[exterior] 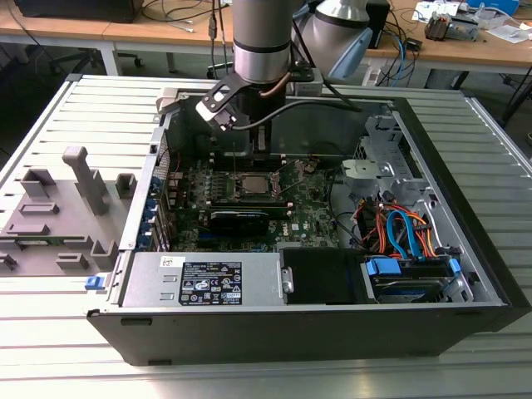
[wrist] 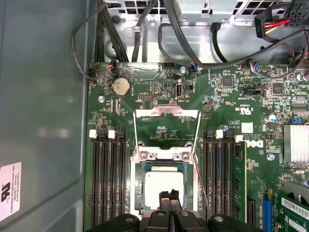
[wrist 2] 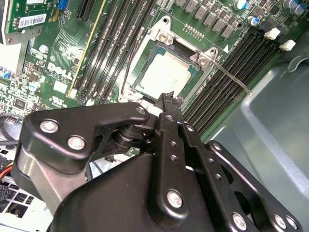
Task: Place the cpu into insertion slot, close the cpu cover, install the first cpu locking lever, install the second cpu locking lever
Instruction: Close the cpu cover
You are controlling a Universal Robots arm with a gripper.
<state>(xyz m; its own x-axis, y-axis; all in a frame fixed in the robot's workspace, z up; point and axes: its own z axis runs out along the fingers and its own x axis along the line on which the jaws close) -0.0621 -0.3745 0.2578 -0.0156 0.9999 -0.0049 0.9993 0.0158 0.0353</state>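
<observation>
The cpu (wrist: 161,186) lies flat in the insertion slot (wrist: 136,193), since the cpu cover (wrist: 166,112) stands tipped back, and the gripper (wrist: 169,195), claw pinched narrow and empty, hangs over the slot's edge.

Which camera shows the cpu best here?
The second wrist view: the cpu sits in the insertion slot, silvery top almost fully exposed. In the first wrist view the gripper overlaps its edge. In the exterior view it is a small pale square under the arm.
</observation>
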